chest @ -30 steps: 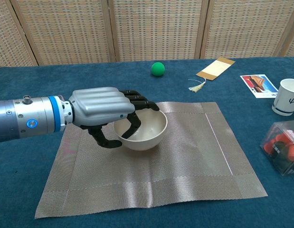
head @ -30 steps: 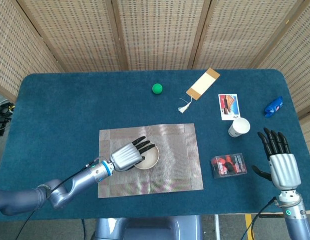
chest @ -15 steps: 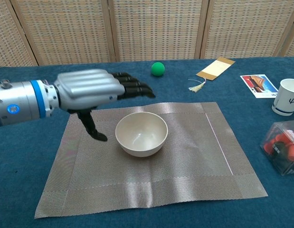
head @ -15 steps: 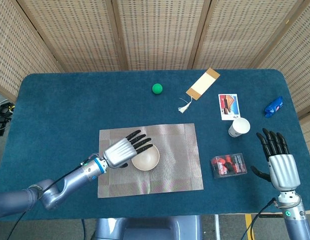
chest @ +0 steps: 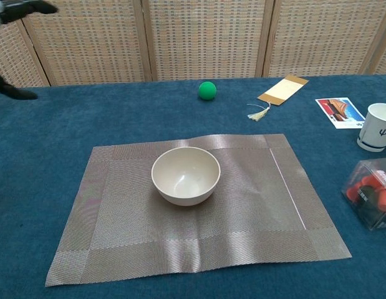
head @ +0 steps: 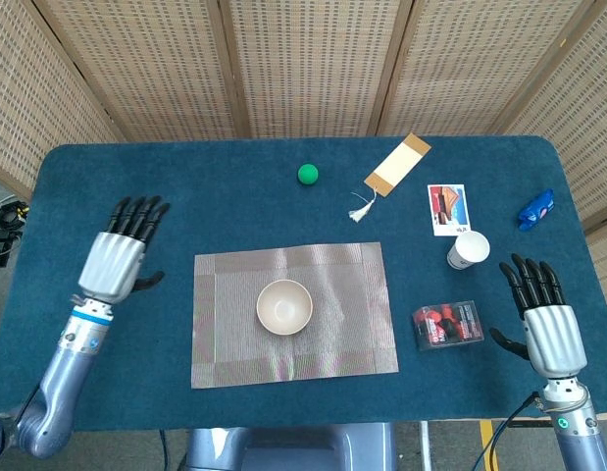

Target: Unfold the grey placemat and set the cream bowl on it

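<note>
You have one grey placemat [head: 332, 324] lying spread flat on the blue table [head: 185, 196], near the middle of the front edge, with its long axis running left to right along that edge. One cream bowl [head: 284, 305] stands upright on it, mouth up and holding nothing, a little left of the mat's centre.

Your left hand [head: 115, 260] hovers over the table's left side, well apart from the mat, released, fingers straight and spread toward the far edge; only its dark fingertips [chest: 30, 7] show in the chest view's top left corner. Your right hand [head: 548, 319] is near the front right corner, likewise released with fingers spread and nothing in it.

Around the mat you have one of each:
- a green ball [head: 308, 174] toward the far edge;
- a tan bookmark [head: 397, 163] with a white tassel, lying slantwise to the ball's right;
- a picture card [head: 448, 209] beyond that;
- a white paper cup [head: 468, 249], upright, just in front of the card;
- a clear plastic box [head: 447, 325] with red pieces inside, between the mat and your right hand;
- a crumpled blue object [head: 536, 209] by the right edge.
</note>
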Robot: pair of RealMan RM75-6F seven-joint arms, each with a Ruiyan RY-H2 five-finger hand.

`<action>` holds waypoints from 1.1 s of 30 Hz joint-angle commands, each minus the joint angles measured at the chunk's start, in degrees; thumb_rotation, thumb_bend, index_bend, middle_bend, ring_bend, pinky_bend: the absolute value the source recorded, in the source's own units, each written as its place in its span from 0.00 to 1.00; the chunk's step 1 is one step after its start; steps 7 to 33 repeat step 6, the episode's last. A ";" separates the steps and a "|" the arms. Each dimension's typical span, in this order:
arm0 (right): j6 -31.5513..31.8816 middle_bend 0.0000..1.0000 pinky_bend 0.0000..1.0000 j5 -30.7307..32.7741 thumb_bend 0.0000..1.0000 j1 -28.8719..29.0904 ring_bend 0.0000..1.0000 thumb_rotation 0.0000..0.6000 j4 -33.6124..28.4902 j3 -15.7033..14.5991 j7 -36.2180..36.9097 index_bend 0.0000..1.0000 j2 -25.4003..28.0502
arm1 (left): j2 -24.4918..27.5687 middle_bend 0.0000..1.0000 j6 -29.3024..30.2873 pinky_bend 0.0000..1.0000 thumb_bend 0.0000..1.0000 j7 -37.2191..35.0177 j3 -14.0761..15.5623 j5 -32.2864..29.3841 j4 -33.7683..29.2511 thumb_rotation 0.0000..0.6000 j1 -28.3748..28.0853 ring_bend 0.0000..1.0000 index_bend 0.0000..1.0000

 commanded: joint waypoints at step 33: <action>-1.35 0.00 0.00 1.90 0.00 -0.59 0.00 1.00 -1.69 0.10 -4.12 0.00 0.70 | 4.59 0.00 4.93 0.00 0.06 -3.56 5.19 -5.33 -3.40 1.00 11.34 0.00 0.00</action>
